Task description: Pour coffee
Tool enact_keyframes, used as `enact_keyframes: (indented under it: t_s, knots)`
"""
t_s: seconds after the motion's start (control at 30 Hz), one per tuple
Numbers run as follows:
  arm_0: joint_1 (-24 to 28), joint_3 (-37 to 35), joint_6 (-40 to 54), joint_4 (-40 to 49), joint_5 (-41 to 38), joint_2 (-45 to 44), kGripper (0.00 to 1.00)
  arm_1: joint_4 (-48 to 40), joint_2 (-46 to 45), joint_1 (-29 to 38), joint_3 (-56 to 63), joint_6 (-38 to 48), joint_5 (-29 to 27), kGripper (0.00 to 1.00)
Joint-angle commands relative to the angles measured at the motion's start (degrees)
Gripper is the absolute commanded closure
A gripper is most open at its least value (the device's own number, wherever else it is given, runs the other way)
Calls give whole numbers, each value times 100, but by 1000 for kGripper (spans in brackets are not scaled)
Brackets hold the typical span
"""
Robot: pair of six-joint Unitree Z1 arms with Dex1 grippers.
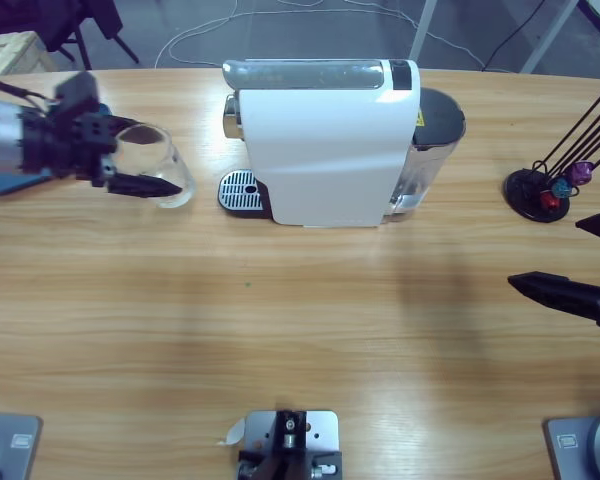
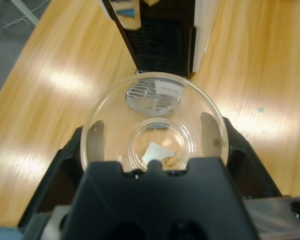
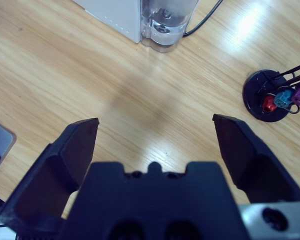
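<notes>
While the left gripper (image 1: 145,155) is pinching a clear glass cup (image 1: 162,162) between its jaws, it's holding it upright over the table's left end, mouth facing up, near the white coffee machine (image 1: 325,140). Its round drip tray (image 2: 154,95) is showing right through the cup in the left wrist view. Over by the right edge, the right gripper (image 1: 588,258) is sitting with jaws spread wide and nothing in them, near a black capsule stand (image 3: 272,95) holding coloured pods.
</notes>
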Motion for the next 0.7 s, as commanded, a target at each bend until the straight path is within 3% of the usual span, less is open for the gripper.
enact_keyframes:
  t_s: [0.03,0.43,0.7]
  knots:
    - [-107,-380,215,-341,-237,1166,1000,45,225,51,-31,-66,-83,0]
    - [-567,-988,-52,-507,-172,1781,1000,-136,522,51,31,-69,-94,0]
    - [-901,-1359,-383,-357,320,2041,1000,-262,507,51,119,-68,-102,0]
